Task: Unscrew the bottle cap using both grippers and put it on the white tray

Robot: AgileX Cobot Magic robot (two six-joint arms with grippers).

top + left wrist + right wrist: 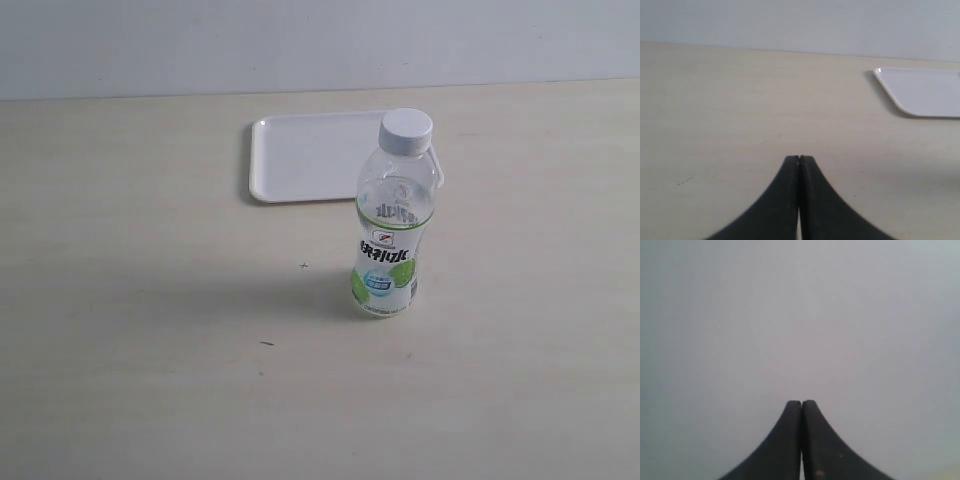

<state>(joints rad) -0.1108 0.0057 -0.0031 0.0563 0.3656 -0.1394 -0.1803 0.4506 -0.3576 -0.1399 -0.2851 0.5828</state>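
Observation:
The clear bottle (387,240) with green and white label stands upright on the table, right of centre. Its white ribbed bottle cap (406,130) sits on the neck. Behind it lies the white tray (300,160), whose right part the bottle hides. Neither arm shows in the exterior view. In the left wrist view my left gripper (799,159) is shut with nothing in it, well above bare table, and a corner of the white tray (925,92) lies far off. My right gripper (801,402) is shut and empty, facing only a plain grey wall.
The pale wooden table (150,300) stretches all round the bottle, with a grey wall (300,40) along its back edge. A few small dark specks (267,343) mark the tabletop in front of the bottle.

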